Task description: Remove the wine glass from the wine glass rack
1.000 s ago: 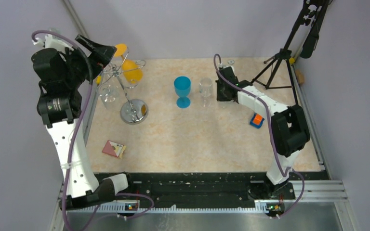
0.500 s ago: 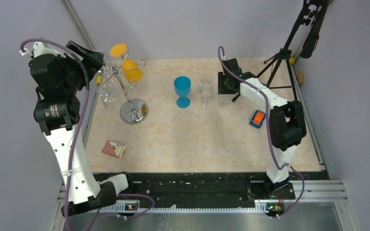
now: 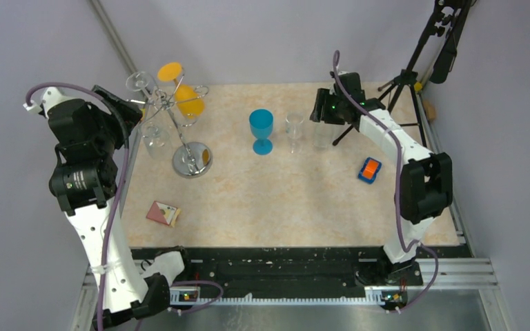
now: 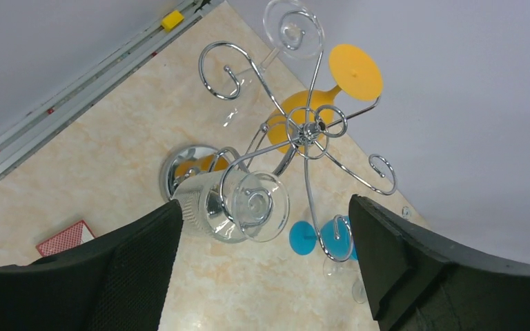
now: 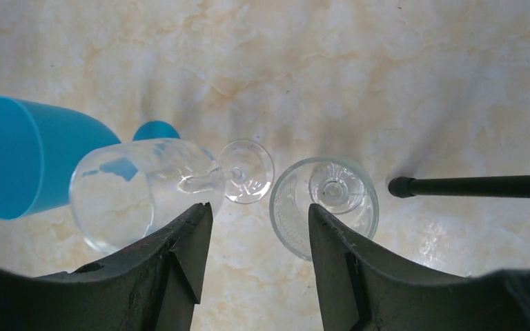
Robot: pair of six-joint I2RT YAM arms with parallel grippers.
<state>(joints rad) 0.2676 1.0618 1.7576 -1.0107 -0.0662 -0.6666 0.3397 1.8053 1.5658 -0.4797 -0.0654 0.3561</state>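
The wine glass rack [image 4: 308, 131] stands on the table [image 3: 283, 200] with three glasses hung upside down on it, each with its foot caught in a curled loop arm. The one to take is most likely the clear wine glass [image 4: 214, 207] on the rack arm that reaches towards the left arm. Its ribbed bowl hangs beside the rack's round base, and its foot rests in the loop above. A second clear glass [image 4: 293, 31] and an orange glass [image 4: 293, 114] hang on the rack's far arms.

The left jaws are spread wide and empty, near that side of the rack and clear of the wire. The right jaws are parted and grip nothing. They hover well apart from the rack, over two clear glasses [image 3: 294, 127] standing beside a blue goblet [image 3: 261, 127].

The hanging glass looks light, rigid and slick, and will probably break if squeezed hard or knocked against the chrome. The thin stem is its weakest part. I would close gently on the bowl just below the loop, where it is widest and the ribs offer some bite. Then I would slide the foot outward along the arm's open end rather than pulling straight down. The rack itself looks light and leans, so a snagged foot could drag it or tip it over.
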